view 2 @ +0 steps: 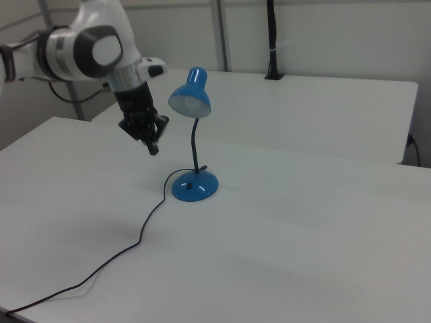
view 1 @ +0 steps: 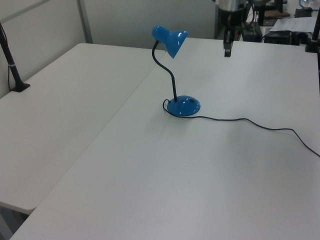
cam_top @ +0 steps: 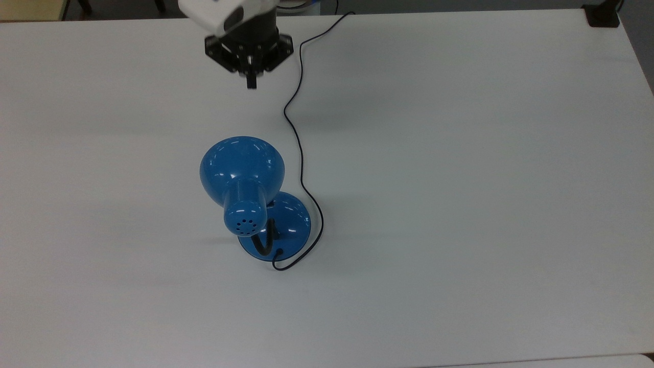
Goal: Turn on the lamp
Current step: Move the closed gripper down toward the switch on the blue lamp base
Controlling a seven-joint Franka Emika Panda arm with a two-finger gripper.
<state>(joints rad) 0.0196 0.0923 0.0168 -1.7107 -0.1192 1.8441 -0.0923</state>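
We see the gripper, jaws pressed together, hanging above the tabletop well apart from the lamp.

Gripper pointing down — fingers pressed together — hanging above table, touching nothing.

My arm is the usual glossy white shell with rounded joints and a dark grey band around a pale round cap. The wrist goes black. The gripper hangs off a chunky black flange; its fingers are thin, black, and pressed together.
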